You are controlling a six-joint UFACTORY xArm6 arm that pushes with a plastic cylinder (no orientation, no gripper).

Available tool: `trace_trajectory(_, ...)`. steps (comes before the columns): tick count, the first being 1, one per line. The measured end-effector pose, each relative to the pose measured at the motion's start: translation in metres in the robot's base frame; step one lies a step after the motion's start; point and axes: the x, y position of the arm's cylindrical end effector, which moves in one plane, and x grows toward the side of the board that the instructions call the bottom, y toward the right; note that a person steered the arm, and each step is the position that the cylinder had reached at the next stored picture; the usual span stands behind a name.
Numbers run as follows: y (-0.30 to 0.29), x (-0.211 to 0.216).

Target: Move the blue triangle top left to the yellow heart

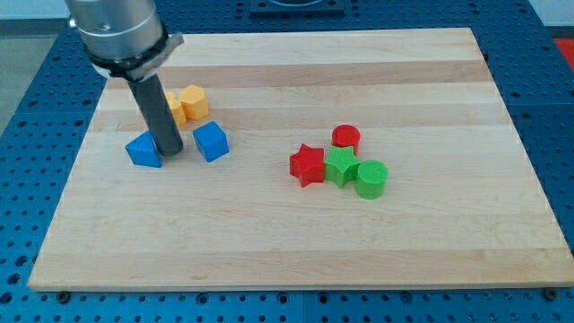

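Nearest the view's bottom, the wooden board [287, 242] is lying on a blue perforated surface [27, 179]. Moving up on the view's right, a green cylinder [371, 178] is sitting just beside a green star-like block [341, 166], which is touching a red star [308, 164] on its left; a red cylinder [346, 138] is standing just behind the green star-like block. Well apart from that cluster, on the view's left, the blue triangle [143, 150] is resting against the left side of my tip [169, 151], which is pressing down on the board between it and a blue cube-like block [212, 141] lying just to the tip's right. I am carrying no jaws at all, only a straight dark rod holding nothing. Just behind the rod, a yellow hexagonal block [194, 102] is sitting beside the yellow heart [174, 106], whose shape I cannot tell clearly because the rod is partly hiding it. The blue triangle is lying below and to the left of that yellow pair, near it.
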Motion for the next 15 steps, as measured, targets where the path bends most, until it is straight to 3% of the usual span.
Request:
trace_trajectory(1, -0.001, 0.051)
trace_trajectory(2, -0.005, 0.063)
trace_trajectory(4, -0.018, 0.005)
trace_trajectory(7, -0.042, 0.022)
trace_trajectory(9, -0.088, 0.022)
trace_trajectory(15, -0.039, -0.115)
